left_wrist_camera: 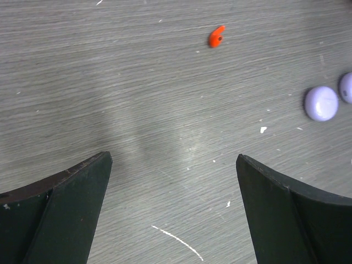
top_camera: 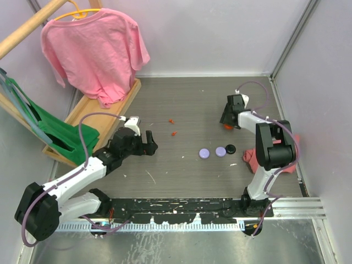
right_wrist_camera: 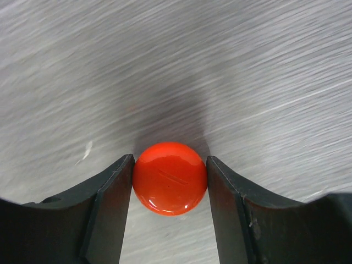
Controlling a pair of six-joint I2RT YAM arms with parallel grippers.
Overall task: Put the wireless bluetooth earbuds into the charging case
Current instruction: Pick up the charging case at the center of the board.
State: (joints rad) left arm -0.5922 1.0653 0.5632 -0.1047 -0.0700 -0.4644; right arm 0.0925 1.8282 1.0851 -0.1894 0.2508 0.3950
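Observation:
The charging case (top_camera: 230, 148) is a small orange round disc held in my right gripper. The earbuds are the two small orange-red pieces lying mid-table. My right gripper (top_camera: 227, 125) is at the back right, holding the case. In the right wrist view it (right_wrist_camera: 170, 160) is shut on the glossy orange round case (right_wrist_camera: 170, 177), one finger touching each side. My left gripper (top_camera: 147, 144) is left of centre. Its fingers stand wide open over bare table in the left wrist view (left_wrist_camera: 173, 158), with nothing between them.
Two lilac discs (top_camera: 204, 153) (top_camera: 220, 151) lie just left of a black puck; both show at the right edge of the left wrist view (left_wrist_camera: 321, 103) (left_wrist_camera: 346, 87). The orange-red earbuds lie mid-table. A pink shirt (top_camera: 93, 49) hangs back left and a red cloth (top_camera: 252, 157) lies by the right arm.

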